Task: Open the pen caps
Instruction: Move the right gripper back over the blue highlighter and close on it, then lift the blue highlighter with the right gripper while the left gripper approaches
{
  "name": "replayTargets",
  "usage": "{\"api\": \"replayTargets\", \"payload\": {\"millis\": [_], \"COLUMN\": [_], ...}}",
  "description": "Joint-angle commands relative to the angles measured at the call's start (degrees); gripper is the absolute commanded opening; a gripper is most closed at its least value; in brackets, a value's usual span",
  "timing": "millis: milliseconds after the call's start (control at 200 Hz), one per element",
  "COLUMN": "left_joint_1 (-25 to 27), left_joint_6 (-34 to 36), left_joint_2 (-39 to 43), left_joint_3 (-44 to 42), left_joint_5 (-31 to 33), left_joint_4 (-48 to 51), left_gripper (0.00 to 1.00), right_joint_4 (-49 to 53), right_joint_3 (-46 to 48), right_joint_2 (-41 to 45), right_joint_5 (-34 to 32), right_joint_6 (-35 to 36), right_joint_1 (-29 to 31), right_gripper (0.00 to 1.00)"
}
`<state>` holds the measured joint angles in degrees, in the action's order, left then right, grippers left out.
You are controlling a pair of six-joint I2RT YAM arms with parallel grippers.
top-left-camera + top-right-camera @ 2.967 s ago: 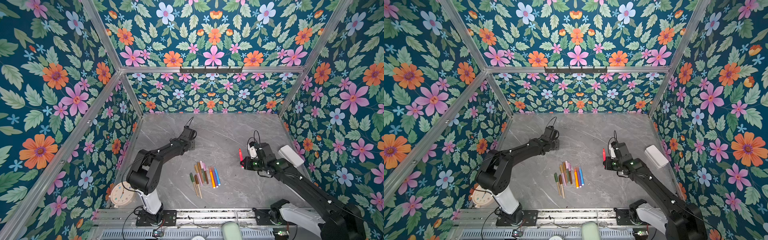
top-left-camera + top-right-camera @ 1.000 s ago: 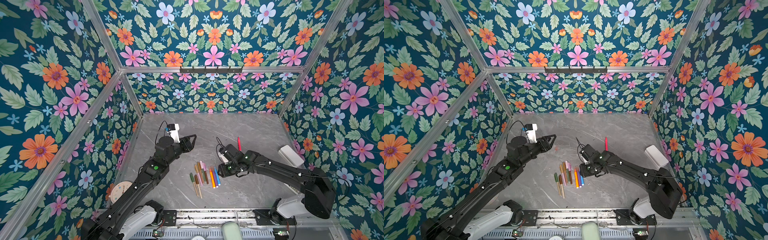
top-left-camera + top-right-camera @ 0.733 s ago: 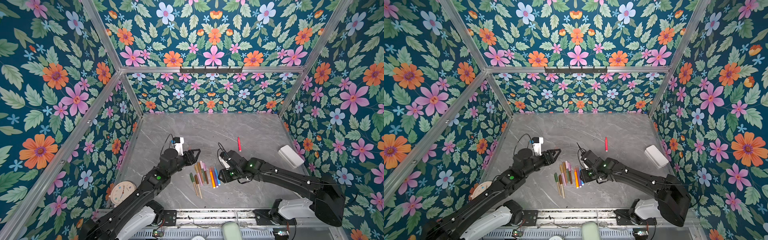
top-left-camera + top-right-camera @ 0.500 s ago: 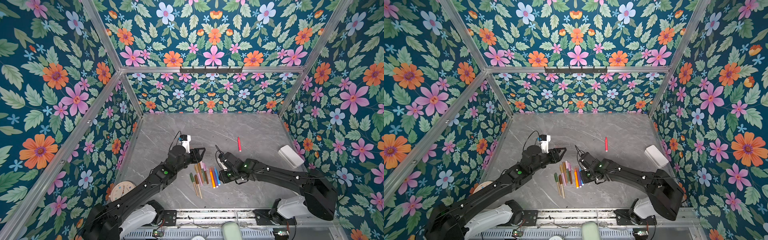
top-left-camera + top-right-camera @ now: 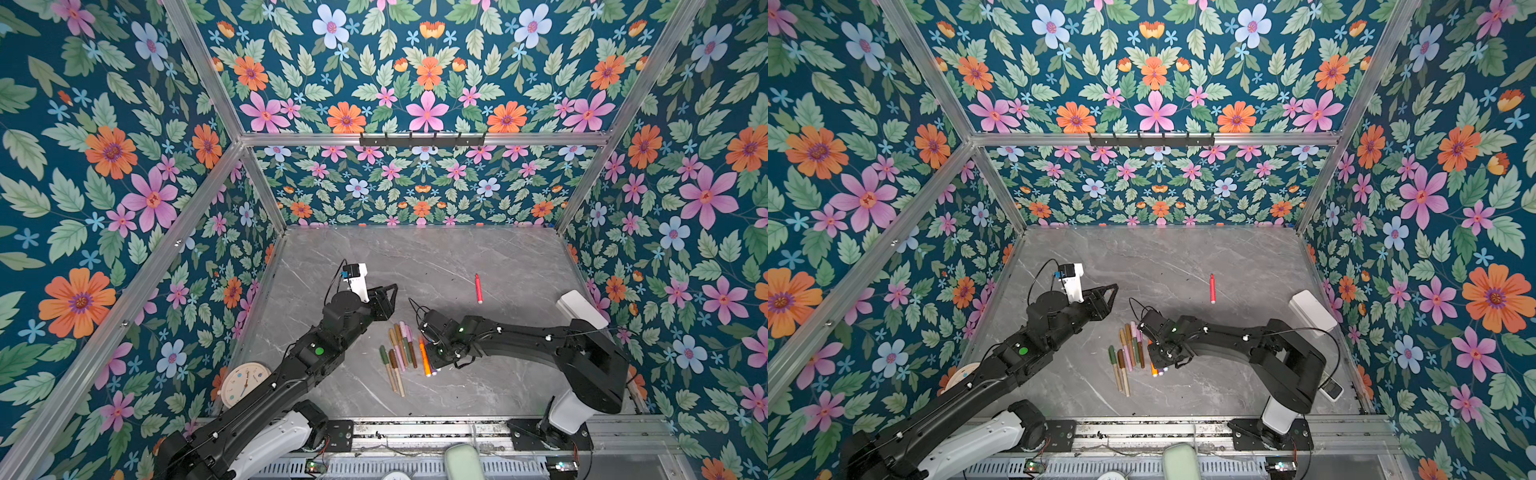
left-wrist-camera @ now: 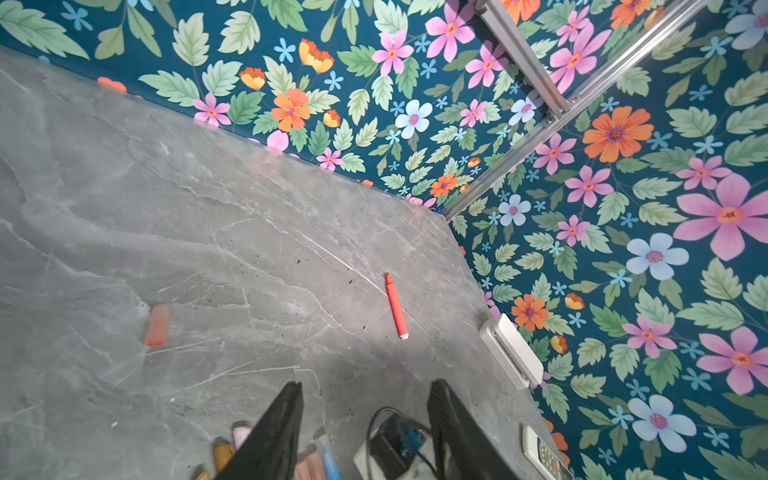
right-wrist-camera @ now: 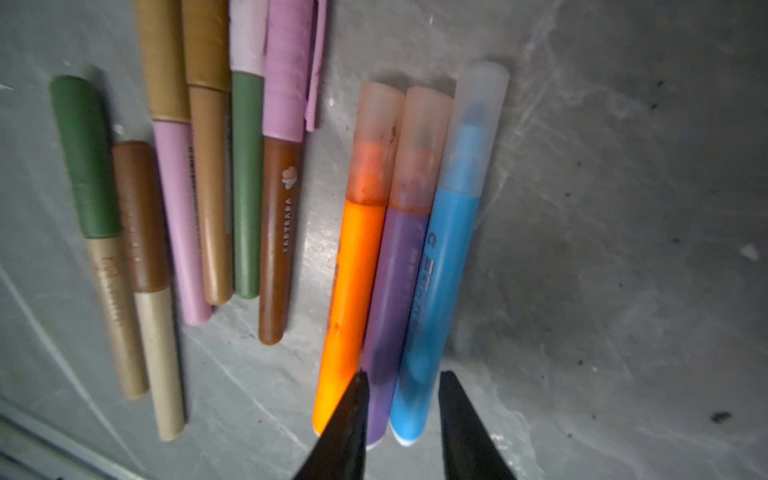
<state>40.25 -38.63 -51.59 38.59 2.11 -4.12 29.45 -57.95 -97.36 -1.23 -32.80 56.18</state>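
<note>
Where the pens [image 5: 403, 353] are bunched on the grey tabletop [image 5: 478, 249] near the front rail, between the two arms, their long axes are seen to run side by side from front to back, with the capped ends toward the back wall. In the right wrist view the orange pen [image 7: 353, 291], purple pen [image 7: 395, 299] and blue pen [image 7: 440, 270] are shown touching along their length, with translucent pen caps [image 7: 376, 141] fitted on. The right gripper [image 7: 403, 374] is set over their white butt ends, its jaws parted wider than one barrel and nothing clamped. One red pen [image 5: 478, 288] is laid alone farther back, well apart, tip toward the back wall. A loose orange-red cap [image 6: 158, 325] is seen in the left wrist view. The left gripper [image 5: 388, 297] is held part open and empty beyond the capped ends.
</note>
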Motion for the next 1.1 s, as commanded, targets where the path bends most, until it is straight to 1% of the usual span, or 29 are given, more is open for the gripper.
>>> {"api": "replayTargets", "payload": {"millis": [0, 340, 790, 920, 980, 1040, 1095], "left_joint_1": [0.0, 0.0, 0.0, 0.0, 0.0, 0.0, 0.0], "left_joint_6": [1.1, 0.5, 0.2, -0.4, -1.0, -1.5, -1.9], "left_joint_2": [0.8, 1.1, 0.6, -0.1, -0.4, -1.1, -2.3], "left_joint_3": [-0.8, -2.6, -2.9, -3.7, -4.7, -5.0, -4.6], "left_joint_5": [-0.1, -1.0, -1.3, -1.7, -1.8, -2.1, -2.9], "left_joint_4": [1.3, 0.8, 1.5, 0.6, -0.8, -1.8, -2.4], "left_gripper": [0.53, 0.54, 0.54, 0.54, 0.54, 0.55, 0.59], "right_joint_4": [3.3, 5.1, 3.4, 3.7, 3.5, 2.8, 1.8], "right_joint_3": [-0.8, 0.6, 1.5, 2.8, 3.6, 4.7, 5.9], "right_joint_2": [-0.6, 1.9, -0.2, -0.6, -0.7, -0.5, 0.3], "right_joint_5": [-4.1, -5.5, -3.8, -5.8, -5.8, -5.0, -3.4], "right_joint_6": [-1.3, -1.2, -0.9, -0.7, -0.6, -0.7, -0.7], "right_joint_1": [0.2, 0.3, 0.2, 0.2, -0.1, -0.9, -2.1], "right_gripper": [0.32, 0.32, 0.32, 0.31, 0.27, 0.19, 0.12]}}
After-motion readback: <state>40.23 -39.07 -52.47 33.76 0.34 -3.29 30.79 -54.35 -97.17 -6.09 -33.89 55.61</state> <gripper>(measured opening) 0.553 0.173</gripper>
